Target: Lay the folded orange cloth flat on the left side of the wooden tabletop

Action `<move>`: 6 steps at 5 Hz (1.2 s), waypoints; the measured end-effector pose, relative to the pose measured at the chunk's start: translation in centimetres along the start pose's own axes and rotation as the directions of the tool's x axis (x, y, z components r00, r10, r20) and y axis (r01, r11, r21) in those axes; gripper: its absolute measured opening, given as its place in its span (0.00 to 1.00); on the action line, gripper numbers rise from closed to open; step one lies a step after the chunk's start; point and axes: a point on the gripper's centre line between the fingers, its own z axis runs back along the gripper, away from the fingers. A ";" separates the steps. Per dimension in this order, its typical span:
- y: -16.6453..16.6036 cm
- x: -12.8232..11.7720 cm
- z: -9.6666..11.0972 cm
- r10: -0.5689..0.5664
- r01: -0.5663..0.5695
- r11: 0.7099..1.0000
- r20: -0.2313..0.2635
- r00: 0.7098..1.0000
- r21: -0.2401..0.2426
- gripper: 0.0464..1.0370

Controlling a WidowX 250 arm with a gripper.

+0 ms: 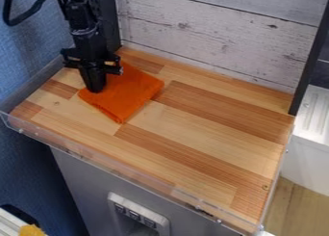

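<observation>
Orange cloth (133,92), folded, lies at left on tabletop (199,124) (likely light, soft, not fragile); near corner looks graspable. Hand (95,87) over its left edge; fingers nearly closed.

Soft, bright light on the wooden worktop (212,129), pale glare on the white ledge (311,115) at right, dimmer lower left.

Butcher-block tabletop (199,122): wooden, pale and reddish-brown strips
Cloth (133,94): orange, folded, flat toward the far left
</observation>
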 end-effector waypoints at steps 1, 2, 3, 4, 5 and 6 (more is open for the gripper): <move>-0.2 -1.0 0.0 -0.049 0.049 0.999 -0.007 0.999 0.000 0.01; -0.4 -1.7 0.0 -0.086 0.086 0.996 -0.004 0.996 0.007 0.01; -0.6 -2.6 0.2 -0.119 0.119 0.993 -0.006 0.993 0.010 0.01; -0.6 -2.6 0.2 -0.144 0.144 0.989 0.000 0.990 0.014 0.04; -0.6 -2.7 1.4 -0.165 0.165 0.986 0.007 0.986 0.019 0.18; -2.2 -3.2 3.7 -0.170 0.169 0.985 0.022 0.985 0.034 0.44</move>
